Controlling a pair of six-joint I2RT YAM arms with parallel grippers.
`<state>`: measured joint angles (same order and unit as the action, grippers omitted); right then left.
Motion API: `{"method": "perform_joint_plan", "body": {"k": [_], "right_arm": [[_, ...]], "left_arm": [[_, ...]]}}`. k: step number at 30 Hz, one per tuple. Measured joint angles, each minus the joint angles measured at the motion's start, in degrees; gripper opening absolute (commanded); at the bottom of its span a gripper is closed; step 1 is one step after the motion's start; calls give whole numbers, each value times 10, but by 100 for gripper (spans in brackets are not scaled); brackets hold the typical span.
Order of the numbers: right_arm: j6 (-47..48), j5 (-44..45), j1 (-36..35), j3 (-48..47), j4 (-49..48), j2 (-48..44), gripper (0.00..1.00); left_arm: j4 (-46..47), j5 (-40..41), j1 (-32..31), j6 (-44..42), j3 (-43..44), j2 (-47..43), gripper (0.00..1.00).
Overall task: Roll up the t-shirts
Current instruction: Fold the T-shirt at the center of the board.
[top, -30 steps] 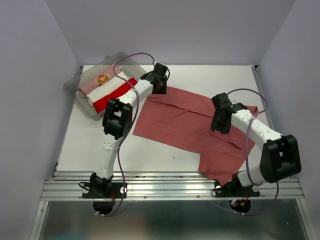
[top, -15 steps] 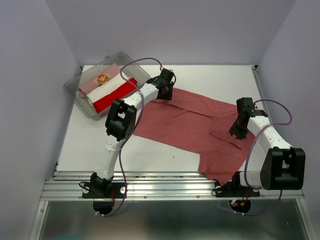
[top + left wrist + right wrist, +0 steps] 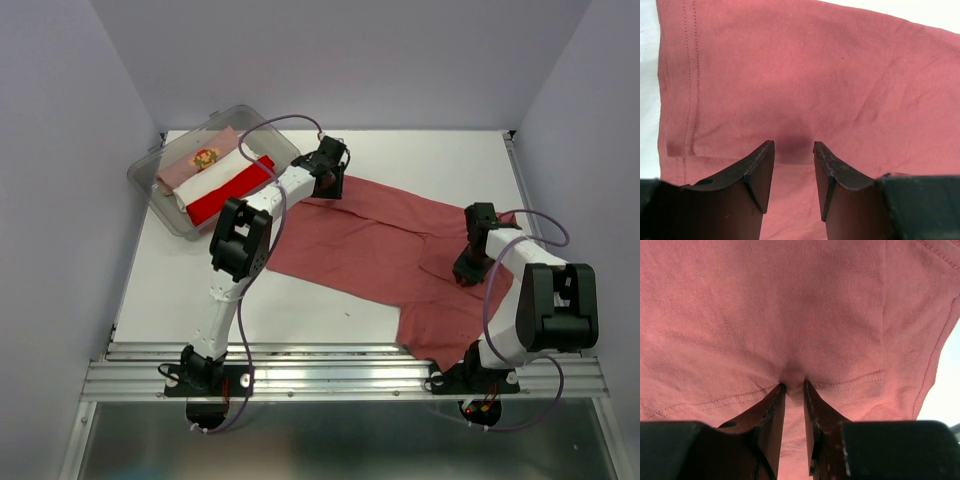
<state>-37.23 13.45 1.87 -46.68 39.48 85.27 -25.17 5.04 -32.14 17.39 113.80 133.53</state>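
Right claw (image 3: 792, 386) shifted outward along large brick-red cloth t-shirt (image 3: 370, 240), narrowed, pinching hem fold. Left claw (image 3: 792, 145) half-open, empty. Seat your pinch before rolling.

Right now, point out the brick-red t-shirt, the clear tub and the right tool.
brick-red t-shirt (image 3: 370, 240): top external view, middle of its spread body.
clear tub (image 3: 155, 198): top external view, near-left wall.
right tool (image 3: 793, 385): right wrist view, between its fingertips, at the puckered cloth.

Matt knit cloth t-shirt (image 3: 790, 315), clear glossy plastic tub (image 3: 144, 171)
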Motion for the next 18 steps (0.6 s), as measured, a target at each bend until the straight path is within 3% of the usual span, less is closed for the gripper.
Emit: {"method": "perform_joint_plan", "body": {"k": [6, 11, 18], "right_arm": [[-3, 19, 3, -10, 12, -9, 32], [1, 34, 58, -68, 9, -18, 32], [-1, 37, 135, -103, -57, 68, 32]], "left_arm": [[-2, 3, 0, -2, 1, 0, 48], [-4, 8, 4, -4, 5, 1, 48], [-5, 14, 7, -8, 33, 24, 47]]}}
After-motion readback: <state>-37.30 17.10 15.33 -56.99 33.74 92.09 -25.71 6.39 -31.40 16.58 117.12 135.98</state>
